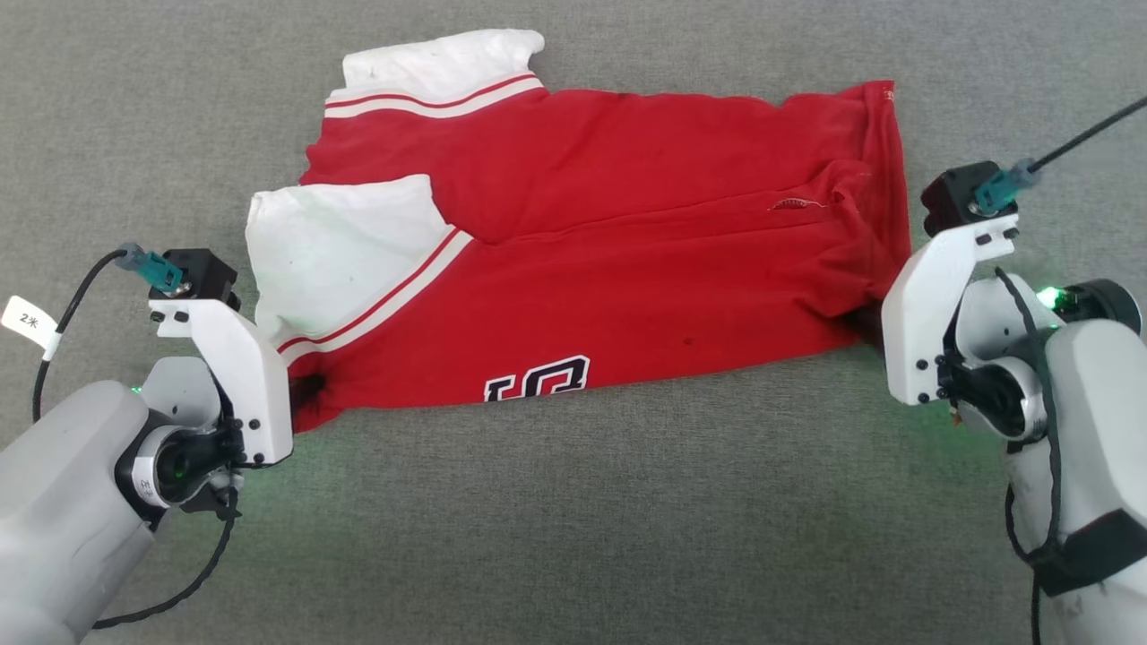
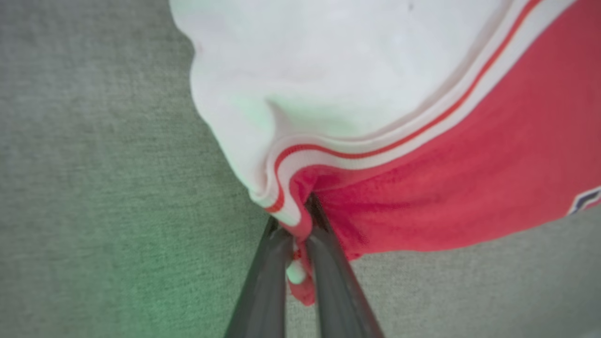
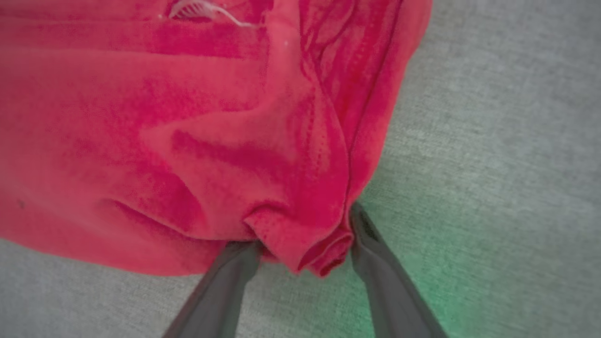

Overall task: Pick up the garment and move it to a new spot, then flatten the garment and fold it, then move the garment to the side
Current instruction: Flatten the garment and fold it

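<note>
The left pincer (image 2: 296,225) is shut tight on the shirt (image 1: 627,269). Its two dark fingers (image 2: 265,286) are pressed together, with a bit of red cloth and striped edge squeezed between them. Just past the tips the shirt spreads out, with a white sleeve (image 1: 332,251) ahead and a little to the left, and red cloth to the right.

The right pincer (image 3: 303,230) has its fingers apart, one on each side of a rolled-up red corner of the hem. The cloth between them is not squashed flat. Past these tips the red cloth lies in soft folds and wrinkles.

The shirt lies on the grey surface (image 1: 573,537), stretched between the two pincers, with one pincer at each near corner. It is big and red and is folded over along its length. A second white sleeve (image 1: 439,63) sticks out on the far side, away from the left pincer. Both sleeves have a red and white stripe (image 1: 394,300) where they meet the red part. Black letters with white edges (image 1: 538,378) sit on the near edge, between the pincers.

The fold cuts the letters off, so they cannot be read. In the head view the white wrist plates cover the fingers of both pincers. A tiny white stitched mark (image 1: 796,204) near the right pincer is too small to make out. Both wrist views are blurry up close
</note>
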`<state>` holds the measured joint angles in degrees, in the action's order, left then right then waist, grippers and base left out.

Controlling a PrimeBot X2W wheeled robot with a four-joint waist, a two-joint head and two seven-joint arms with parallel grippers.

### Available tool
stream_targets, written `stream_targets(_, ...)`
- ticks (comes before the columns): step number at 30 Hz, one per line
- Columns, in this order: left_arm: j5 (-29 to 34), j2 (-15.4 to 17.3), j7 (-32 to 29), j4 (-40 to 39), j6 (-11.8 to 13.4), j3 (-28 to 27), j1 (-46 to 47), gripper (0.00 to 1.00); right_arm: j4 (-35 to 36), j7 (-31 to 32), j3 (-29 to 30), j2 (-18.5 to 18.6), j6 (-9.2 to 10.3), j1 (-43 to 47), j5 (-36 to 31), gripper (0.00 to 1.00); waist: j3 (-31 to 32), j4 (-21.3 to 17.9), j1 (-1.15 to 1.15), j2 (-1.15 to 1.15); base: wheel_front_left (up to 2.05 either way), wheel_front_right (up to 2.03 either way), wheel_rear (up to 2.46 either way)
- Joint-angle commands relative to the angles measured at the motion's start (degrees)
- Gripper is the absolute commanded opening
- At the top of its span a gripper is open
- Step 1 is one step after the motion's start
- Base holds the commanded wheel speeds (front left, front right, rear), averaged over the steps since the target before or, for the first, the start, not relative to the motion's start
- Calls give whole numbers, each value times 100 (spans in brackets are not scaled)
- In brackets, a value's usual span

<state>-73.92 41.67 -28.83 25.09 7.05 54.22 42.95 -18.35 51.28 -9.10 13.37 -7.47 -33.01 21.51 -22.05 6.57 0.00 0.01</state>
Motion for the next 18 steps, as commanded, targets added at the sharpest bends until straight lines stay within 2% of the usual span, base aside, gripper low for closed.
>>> stream_targets(1,17,-243,-11,121,-6,156,-165,0,-346,154,-225,-126,-4,284,84,0,-5,13,0,-1,0,0,0)
stream_targets(6,-18,-106,-8,147,-46,90,-147,0,-284,266,-376,142,-2,176,438,0,49,24,0,-1,0,0,0)
stream_targets(11,-57,259,-104,-161,15,-2,-173,0,202,372,-468,578,0,215,677,0,151,-14,0,-1,0,0,0)
stream_targets(18,-153,807,-271,-929,384,-126,-279,0,930,687,-283,830,3,469,915,0,265,-19,0,-1,0,0,0)
